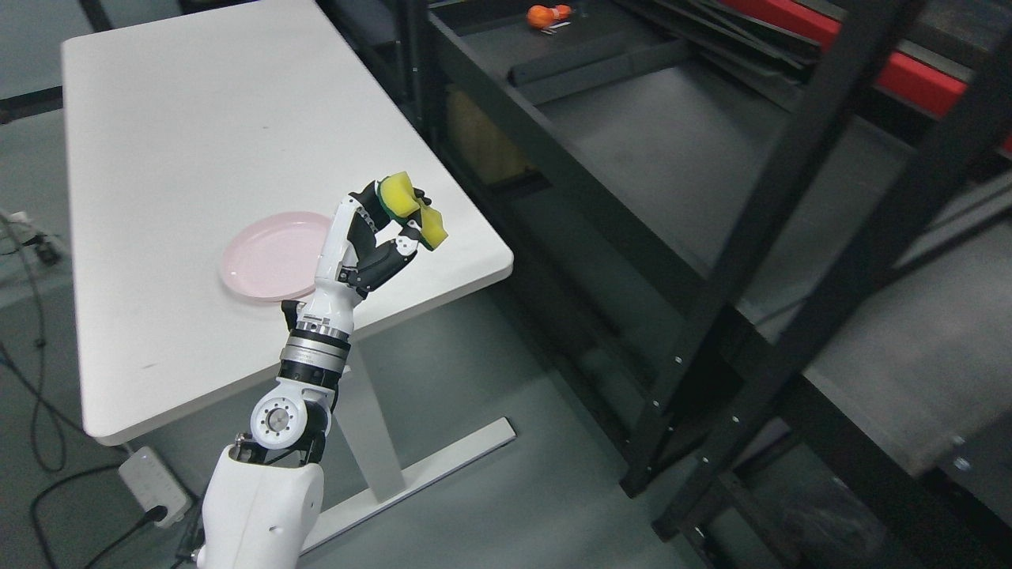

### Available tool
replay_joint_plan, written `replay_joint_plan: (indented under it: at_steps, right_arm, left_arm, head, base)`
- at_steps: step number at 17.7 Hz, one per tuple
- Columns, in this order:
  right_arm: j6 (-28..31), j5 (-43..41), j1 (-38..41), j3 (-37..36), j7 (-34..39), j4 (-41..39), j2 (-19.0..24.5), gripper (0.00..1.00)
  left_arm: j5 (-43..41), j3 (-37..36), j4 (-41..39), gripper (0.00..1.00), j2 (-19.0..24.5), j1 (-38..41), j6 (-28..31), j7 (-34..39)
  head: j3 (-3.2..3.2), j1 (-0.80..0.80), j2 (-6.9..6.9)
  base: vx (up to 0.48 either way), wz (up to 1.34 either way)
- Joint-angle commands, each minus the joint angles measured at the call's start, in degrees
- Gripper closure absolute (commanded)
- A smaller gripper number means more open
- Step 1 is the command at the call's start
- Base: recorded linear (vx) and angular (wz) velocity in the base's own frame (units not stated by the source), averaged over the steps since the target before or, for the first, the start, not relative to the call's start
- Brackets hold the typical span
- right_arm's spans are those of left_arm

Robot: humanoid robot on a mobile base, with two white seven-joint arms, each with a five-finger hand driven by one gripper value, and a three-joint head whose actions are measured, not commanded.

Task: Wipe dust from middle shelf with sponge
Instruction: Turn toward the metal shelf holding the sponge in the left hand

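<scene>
My left hand (393, 223) is raised above the right part of the white table (198, 142), fingers curled around a yellow sponge with a green scouring layer (411, 207); the sponge is squeezed and bent in the grip. The arm rises from the lower left of the head view. To the right stands the black metal shelving unit, its grey shelf board (688, 158) well apart from the hand. A black diagonal upright (759, 237) of the rack crosses in front of it.
A pink plate (265, 257) lies on the table just left of the hand. An orange object (545, 16) sits at the far end of the shelf. A power strip (152, 484) and cables lie on the floor at lower left.
</scene>
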Motion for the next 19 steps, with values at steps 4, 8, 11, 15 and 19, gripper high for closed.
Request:
replay_joint_plan:
  at_steps: [4,8,11,15,19]
  right_arm:
    - [0.4,0.0,0.0,0.0,0.0,-1.0,-1.0,0.0]
    - [0.4,0.0,0.0,0.0,0.0,-1.0,-1.0,0.0]
    - [0.4,0.0,0.0,0.0,0.0,-1.0,-1.0,0.0]
    - [0.4,0.0,0.0,0.0,0.0,-1.0,-1.0,0.0]
    - [0.4,0.0,0.0,0.0,0.0,-1.0,-1.0,0.0]
  left_arm:
    - [0.1,-1.5,0.0,1.0,1.0,0.0,0.3,0.0]
    - [0.1,-4.3,-0.1,1.0,1.0,0.0,0.3,-0.3]
    - [-0.4,-9.3,-1.3,1.0,1.0,-0.7,0.2,-1.5]
    - [-9.6,-21.8,-3.0,1.0,1.0,-7.9,-0.8,-6.3]
    - [-24.8,-28.9,-3.0,1.0,1.0,-21.5,-3.0,-7.9]
  head:
    - [0.0,0.0,0.0]
    - [0.0,0.0,0.0]
    - [0.0,0.0,-0.01]
    - [0.0,0.0,-0.02]
    - [0.0,0.0,-0.03]
  base:
    - [-0.317,-1.02]
    - [-0.339,-1.14]
    - [-0.285,-1.19]
    - [-0.229,-1.07]
    - [-0.103,-0.66]
